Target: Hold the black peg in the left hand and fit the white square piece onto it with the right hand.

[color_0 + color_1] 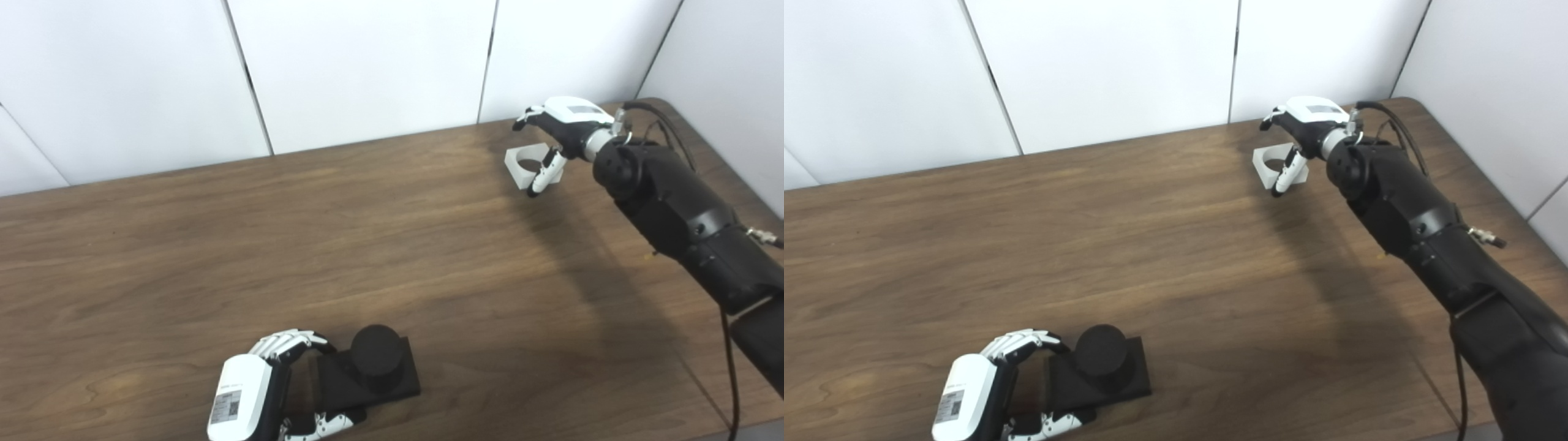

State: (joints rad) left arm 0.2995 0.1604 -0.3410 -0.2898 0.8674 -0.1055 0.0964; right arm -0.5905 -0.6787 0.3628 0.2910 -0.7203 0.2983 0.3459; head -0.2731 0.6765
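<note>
The black peg (375,357), a short round post on a flat square black base (405,381), stands on the table near the front edge. My left hand (245,392) is at the base's left side, fingers curled over its far corner and thumb against its near corner, shut on it. The white square piece (524,164), with a round hole through it, lies on the table at the far right. My right hand (566,122) hovers over it with its fingers spread. Its thumb hangs in front of the piece and its fingers reach past the far side. It is open.
The brown wooden table (392,245) runs back to a white panelled wall (367,61). My black right forearm (674,208) crosses the table's right side, trailing cables near the right edge.
</note>
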